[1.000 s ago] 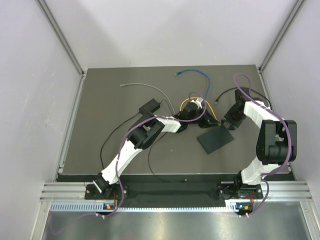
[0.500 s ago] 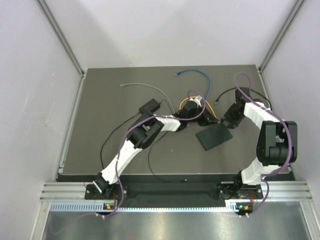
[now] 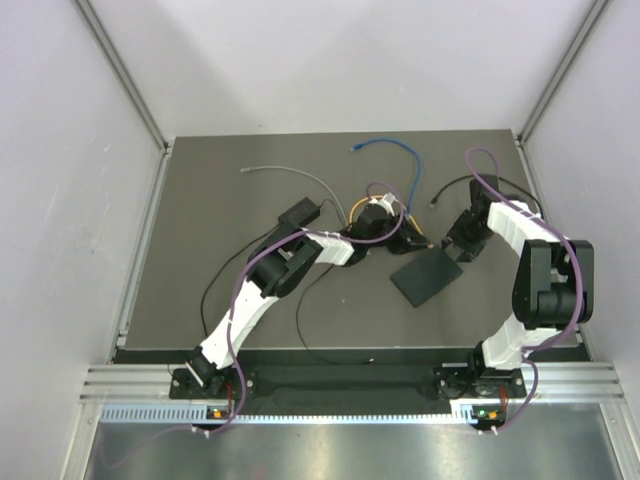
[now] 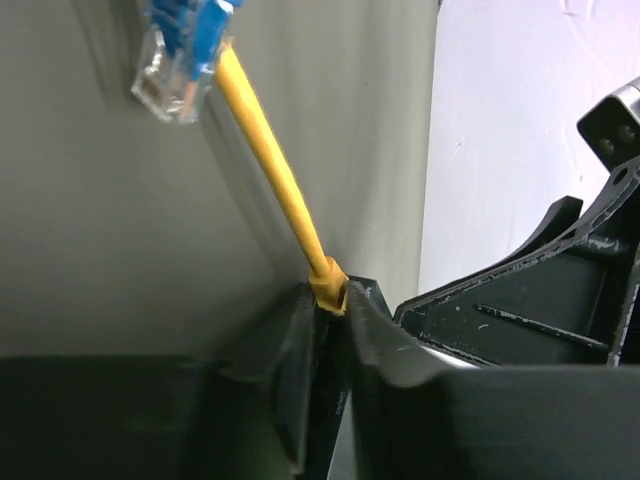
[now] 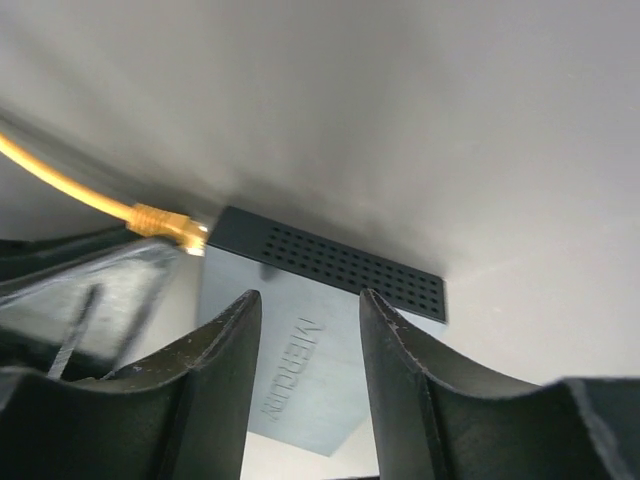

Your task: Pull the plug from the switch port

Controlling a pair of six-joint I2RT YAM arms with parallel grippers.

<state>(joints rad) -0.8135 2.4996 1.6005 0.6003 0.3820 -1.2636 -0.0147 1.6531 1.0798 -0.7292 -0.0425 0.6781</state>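
A: Two things to settle before pulling: where to find the plug [image 5: 190, 232], and how to hold it.

B: Sits at the upper left corner of the flat black switch box [image 3: 428, 279] in the right wrist view, touching its edge. Cannot tell whether still seated in the switch port or just clear of it; socket itself hidden.

A: Held already?

B: No. Left gripper at the orange-yellow boot [image 4: 328, 283], fingers [image 4: 390, 335] opening, not pinching it. Yellow cable [image 4: 268, 150] leading up and away past a loose blue plug [image 4: 175, 55].

A: And the right gripper [image 5: 310, 300]?

B: Partly open, gripping nothing, pointed at the top of the box without visibly touching.

A: Handling?

B: Probably small and light, hard slick plastic, easy to crack at the catch. Best taken at the boot or plug body, never along the soft cable; bends and stretches instead of pulling. Likely needs the catch pressed and a straight draw along the socket's line. Worth pinning the box to the counter [image 3: 220, 230]: looks light enough to slide along with the plug.
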